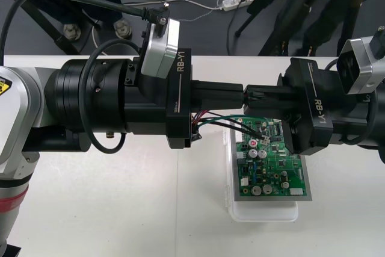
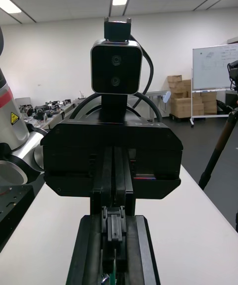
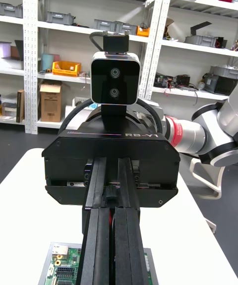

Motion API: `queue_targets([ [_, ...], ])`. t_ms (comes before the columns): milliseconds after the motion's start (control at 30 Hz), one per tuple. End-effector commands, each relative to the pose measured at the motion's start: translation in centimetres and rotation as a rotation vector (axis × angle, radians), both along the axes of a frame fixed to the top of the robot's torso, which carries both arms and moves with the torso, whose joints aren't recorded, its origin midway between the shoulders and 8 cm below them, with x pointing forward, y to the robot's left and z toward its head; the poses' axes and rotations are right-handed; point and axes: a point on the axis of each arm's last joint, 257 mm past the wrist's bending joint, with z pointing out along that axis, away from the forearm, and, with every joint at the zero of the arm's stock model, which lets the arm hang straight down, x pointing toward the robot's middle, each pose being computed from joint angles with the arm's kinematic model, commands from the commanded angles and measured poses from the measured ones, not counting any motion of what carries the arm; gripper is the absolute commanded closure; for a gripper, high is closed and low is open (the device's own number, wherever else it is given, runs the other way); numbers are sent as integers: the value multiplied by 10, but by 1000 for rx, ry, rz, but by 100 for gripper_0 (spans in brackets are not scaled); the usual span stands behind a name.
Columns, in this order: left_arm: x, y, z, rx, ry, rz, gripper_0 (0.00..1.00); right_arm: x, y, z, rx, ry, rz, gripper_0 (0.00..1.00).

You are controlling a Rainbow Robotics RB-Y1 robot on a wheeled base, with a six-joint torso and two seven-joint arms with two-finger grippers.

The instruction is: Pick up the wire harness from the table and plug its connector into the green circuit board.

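Observation:
Both grippers meet tip to tip above the far edge of the green circuit board (image 1: 271, 161). My right gripper (image 1: 257, 95) is opening around the harness's small black plug (image 2: 115, 226), seen between its fingers in the right wrist view. My left gripper (image 1: 239, 95) faces it with its fingers (image 2: 110, 176) pressed together; I cannot tell whether they pinch anything. Red, black and green wires (image 1: 222, 120) hang below the left fingers, running from under the left gripper's body toward the board. The socket end is hidden.
The board rests on a white base (image 1: 264, 212) right of the table's centre. Bare table (image 1: 120, 209) lies in front of the arms. The table's far edge is just behind both grippers.

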Motion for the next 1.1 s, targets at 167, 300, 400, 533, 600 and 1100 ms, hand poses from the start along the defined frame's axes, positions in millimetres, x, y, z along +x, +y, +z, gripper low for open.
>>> queue_targets([
  [167,-9,-9,20,-16,-10,-16,100,-13,8,2,1,14,31,0],
  [300,-8,-9,20,-13,-14,-14,100,-12,7,1,-5,13,29,0],
  [400,-7,-8,20,-9,-20,-12,100,-12,6,-1,-18,12,26,0],
  [533,-4,-6,22,-12,-23,0,100,-10,1,-10,-71,6,15,0],
  [600,-1,-3,21,-9,-23,9,100,-7,-5,-17,-114,-1,4,0],
  [1100,34,41,-14,-22,-22,35,100,-6,-70,-65,-546,-14,-14,0],
])
